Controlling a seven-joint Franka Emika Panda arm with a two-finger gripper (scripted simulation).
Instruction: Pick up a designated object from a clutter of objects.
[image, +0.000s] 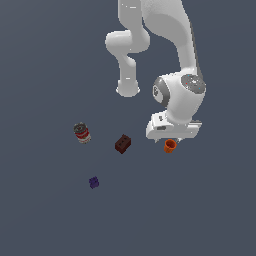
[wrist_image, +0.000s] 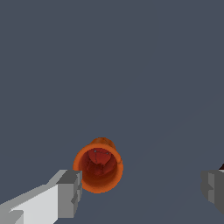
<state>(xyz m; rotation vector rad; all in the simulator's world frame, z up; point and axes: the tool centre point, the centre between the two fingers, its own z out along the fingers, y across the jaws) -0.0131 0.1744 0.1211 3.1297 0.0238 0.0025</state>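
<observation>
Gripper (wrist_image: 140, 190) spread wide, nothing held. Cup (wrist_image: 98, 165) sits between the fingers (wrist_image: 69, 192), right beside one, well clear of the other; its opening faces the wrist camera. Exterior view: cup (image: 170, 145) on the floor just under the hand, brick (image: 123, 143) near on the exterior view's left, can (image: 82, 133) further left, purple block (image: 94, 182) apart from them.

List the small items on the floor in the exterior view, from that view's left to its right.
Red-labelled grey can → tiny purple block → dark red-brown brick → orange cup, under the end effector.
</observation>
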